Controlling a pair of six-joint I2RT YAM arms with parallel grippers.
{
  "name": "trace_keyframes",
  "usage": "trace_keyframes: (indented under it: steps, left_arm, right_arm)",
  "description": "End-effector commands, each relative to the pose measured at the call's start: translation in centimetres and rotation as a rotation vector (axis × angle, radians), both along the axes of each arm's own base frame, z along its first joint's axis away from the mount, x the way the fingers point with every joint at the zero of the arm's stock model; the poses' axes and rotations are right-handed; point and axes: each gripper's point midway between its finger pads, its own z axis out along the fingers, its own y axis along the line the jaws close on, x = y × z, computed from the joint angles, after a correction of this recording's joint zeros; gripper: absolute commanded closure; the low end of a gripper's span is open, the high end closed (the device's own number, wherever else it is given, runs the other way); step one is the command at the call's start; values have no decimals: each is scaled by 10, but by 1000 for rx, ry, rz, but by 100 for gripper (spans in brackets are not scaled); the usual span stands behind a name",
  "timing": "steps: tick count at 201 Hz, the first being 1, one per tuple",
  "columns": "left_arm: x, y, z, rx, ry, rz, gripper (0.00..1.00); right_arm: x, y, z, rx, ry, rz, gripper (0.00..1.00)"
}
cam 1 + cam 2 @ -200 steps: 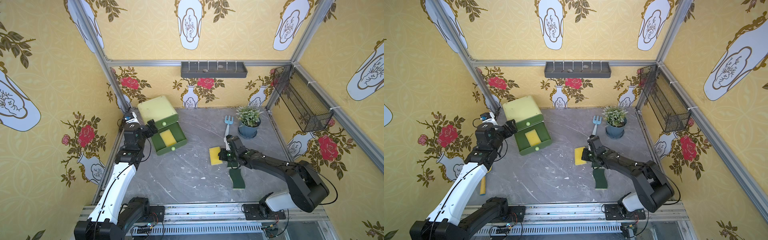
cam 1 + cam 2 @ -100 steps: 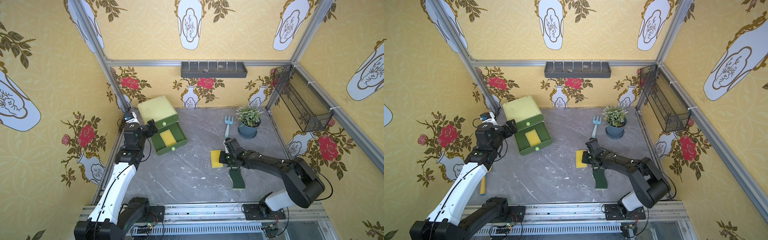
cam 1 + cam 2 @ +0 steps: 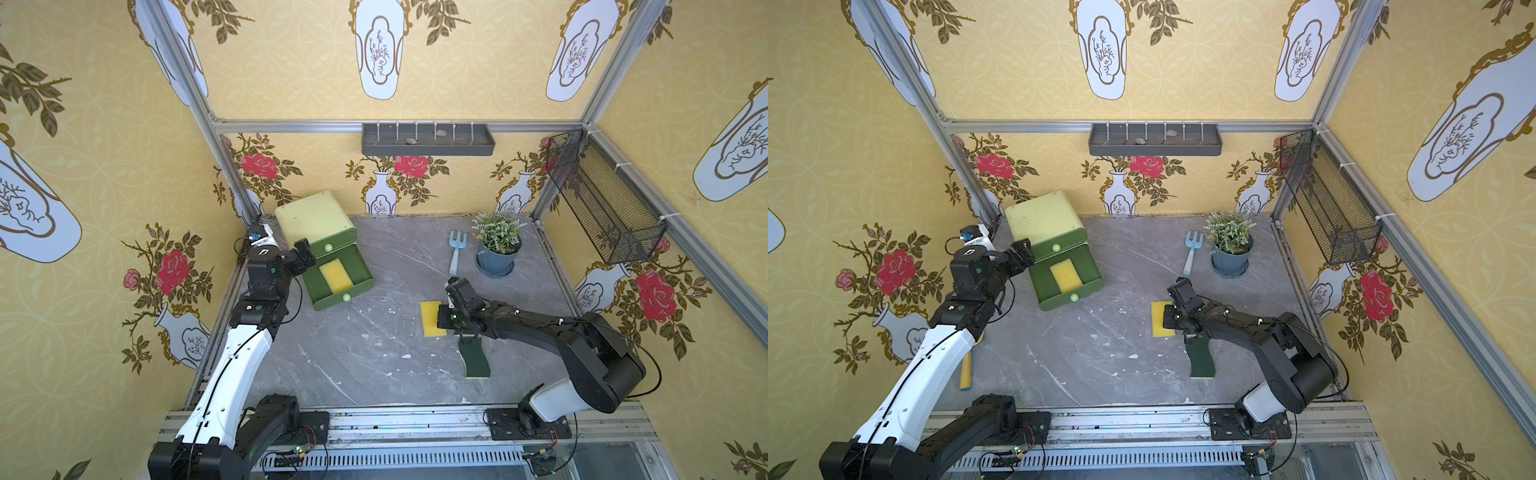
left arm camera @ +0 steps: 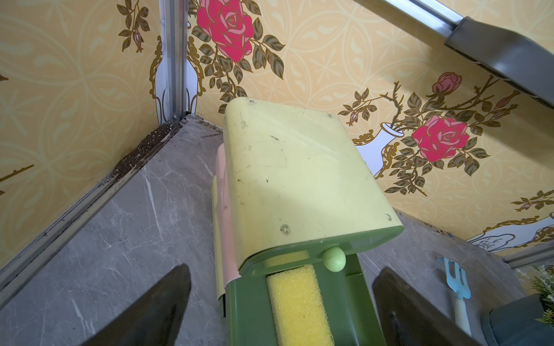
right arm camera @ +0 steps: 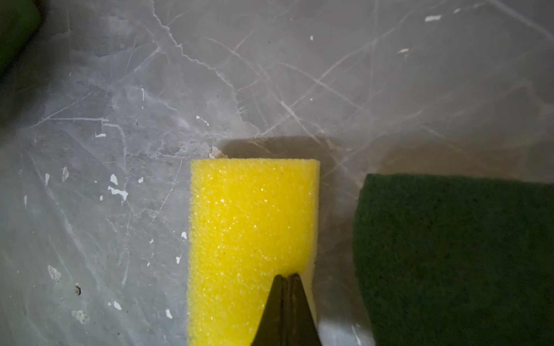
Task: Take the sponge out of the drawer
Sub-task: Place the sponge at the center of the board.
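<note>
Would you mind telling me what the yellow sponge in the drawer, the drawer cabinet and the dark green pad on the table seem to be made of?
Yellow sponge: open-cell foam, matte; pores cover its surface.
Drawer cabinet: probably moulded plastic, smooth with a slight sheen; rounded corners, small scuffs.
Dark green pad: likely fibrous scouring material, matte; its surface looks fuzzy.

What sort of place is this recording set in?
Probably a staged robot test cell: an aluminium frame holds printed floral wallpaper panels, a front rail carries the left arm and right arm, and a drawer unit and potted plant serve as props.
</note>
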Motion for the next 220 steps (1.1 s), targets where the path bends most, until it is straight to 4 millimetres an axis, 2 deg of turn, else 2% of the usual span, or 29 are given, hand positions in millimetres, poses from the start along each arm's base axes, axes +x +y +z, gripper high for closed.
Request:
trace_keyframes:
  steps: [1,17,55,85,159,187,220]
  left_arm:
    - [1,0,4,1,-21,-2,0]
    - [1,0,5,2,-22,-3,0]
    - [2,0,4,1,-20,-3,0]
    - [1,-1,4,0,-21,-5,0]
    - [1,-1,5,0,-23,-6,0]
    - [1,-1,6,-1,-26,-7,0]
    - [1,-2,6,-3,-26,-12,0]
  right_arm:
    - [-4,-9,-8,-57,21,1,80]
    - [-4,-8,-8,-60,22,5,69]
    - [1,-3,5,-50,6,16,56]
    - [8,3,23,-22,-28,24,51]
    - [22,18,60,22,-90,56,45]
    - [33,38,82,78,-118,98,42]
    - [45,71,109,111,-177,170,39]
